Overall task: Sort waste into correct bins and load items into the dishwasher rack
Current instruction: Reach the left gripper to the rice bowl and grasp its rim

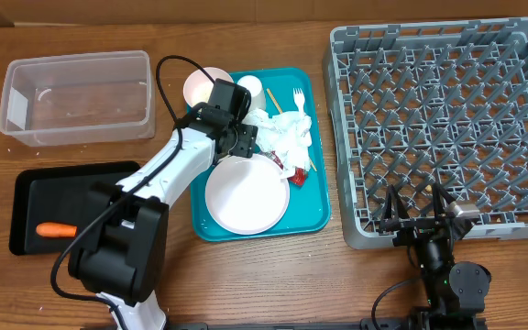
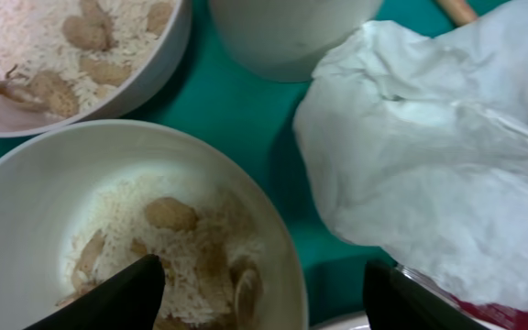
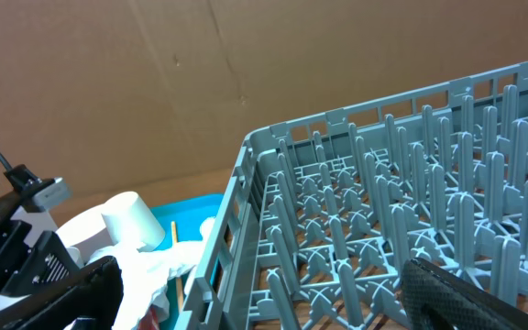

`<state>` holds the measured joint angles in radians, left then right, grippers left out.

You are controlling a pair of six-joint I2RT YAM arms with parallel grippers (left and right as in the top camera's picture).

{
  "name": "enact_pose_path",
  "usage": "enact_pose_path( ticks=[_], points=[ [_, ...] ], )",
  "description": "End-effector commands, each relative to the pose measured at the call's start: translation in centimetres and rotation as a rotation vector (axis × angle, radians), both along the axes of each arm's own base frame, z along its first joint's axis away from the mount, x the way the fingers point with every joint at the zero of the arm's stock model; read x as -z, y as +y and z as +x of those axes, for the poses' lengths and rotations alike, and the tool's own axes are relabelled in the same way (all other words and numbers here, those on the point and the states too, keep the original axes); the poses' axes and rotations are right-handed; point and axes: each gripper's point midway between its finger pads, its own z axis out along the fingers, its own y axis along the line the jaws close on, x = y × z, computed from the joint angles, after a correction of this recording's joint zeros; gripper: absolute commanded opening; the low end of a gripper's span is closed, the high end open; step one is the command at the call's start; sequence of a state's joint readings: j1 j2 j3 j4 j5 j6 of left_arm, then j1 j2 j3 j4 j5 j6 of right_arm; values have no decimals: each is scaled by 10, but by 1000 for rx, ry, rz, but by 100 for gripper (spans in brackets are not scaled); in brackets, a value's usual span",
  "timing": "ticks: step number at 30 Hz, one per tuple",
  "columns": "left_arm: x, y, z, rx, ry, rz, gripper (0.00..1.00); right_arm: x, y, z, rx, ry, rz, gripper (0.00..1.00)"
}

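Sorting waste: the left gripper (image 2: 259,286), jaws spread, hung over the bowl (image 2: 26,206) of scraps (image 2: 183,240) at the wrist view's lower left, and next would need to clasp its rim

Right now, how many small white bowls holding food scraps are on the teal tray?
2. One small round white bowl sits below the left tool; the second is beside it, at the top left of the left wrist view. Overhead, the arm hides one.
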<state>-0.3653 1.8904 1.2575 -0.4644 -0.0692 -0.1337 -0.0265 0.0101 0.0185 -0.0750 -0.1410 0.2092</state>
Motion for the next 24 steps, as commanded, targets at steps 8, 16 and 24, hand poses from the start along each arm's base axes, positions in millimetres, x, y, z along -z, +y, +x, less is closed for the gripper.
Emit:
enact_pose_path(
  ticks=[8,16,24],
  points=[
    [13,10,1,-47,18,55,59,3,-3,1,13,-1,-1,100],
    [33,12,-6,-43,70,79,49,3,-3,1,13,-1,-1,100],
    [24,14,2,-55,42,94,41,3,-3,1,13,-1,-1,100]
  ],
)
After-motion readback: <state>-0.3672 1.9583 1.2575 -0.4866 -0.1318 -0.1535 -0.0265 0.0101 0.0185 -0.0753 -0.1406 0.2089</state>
